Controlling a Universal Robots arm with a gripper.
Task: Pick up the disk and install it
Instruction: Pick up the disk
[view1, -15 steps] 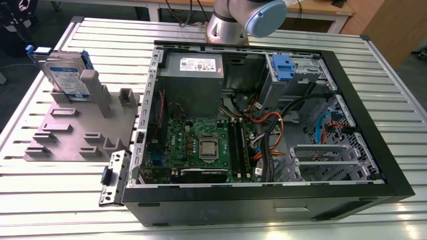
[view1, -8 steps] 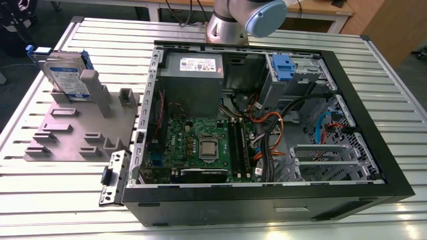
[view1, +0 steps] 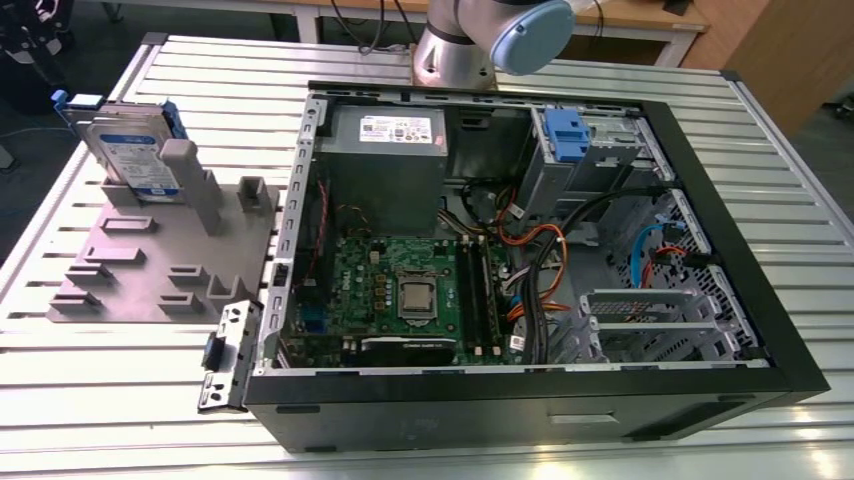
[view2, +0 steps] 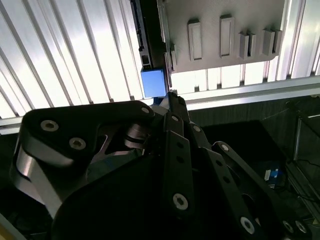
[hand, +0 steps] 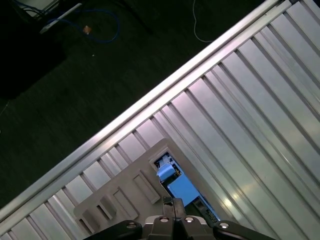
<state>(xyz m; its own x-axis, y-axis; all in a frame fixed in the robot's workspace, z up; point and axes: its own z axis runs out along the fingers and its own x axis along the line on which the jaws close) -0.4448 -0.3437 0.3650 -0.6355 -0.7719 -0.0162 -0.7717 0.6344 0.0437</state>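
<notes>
**Exterior view.** The disk (view1: 134, 150) stands on edge in a slot of the grey holder (view1: 147, 265), at the exterior view's left on the slatted table (view1: 120, 400). It is well apart from the open computer case (view1: 698, 170) and has not been lifted. The arm (view1: 487, 40) rises behind the case.

**Second wrist view.** The gripper (view2: 170, 97) hangs above the table edge. Its fingers are drawn together to a single tip with nothing between them. The blue end of the disk (view2: 153, 82) lies just beyond that tip, beside the holder (view2: 225, 50).

**First wrist view.** The tips of the gripper (hand: 173, 204) meet and hold nothing. They sit over the blue frame of the disk (hand: 182, 190), which stands in the holder (hand: 125, 192).

**Assessment.** The step in hand is judged to be the approach for the pick. To do it well, the jaws would have to part wider than the drive is thick. They would need to line up square across its flat faces, not its long edges. A grip centred on the upper edge should keep the drive from swinging. A straight pull along the slot would avoid wedging the carrier frame against the holder's posts — a skewed pull is the main risk.
</notes>
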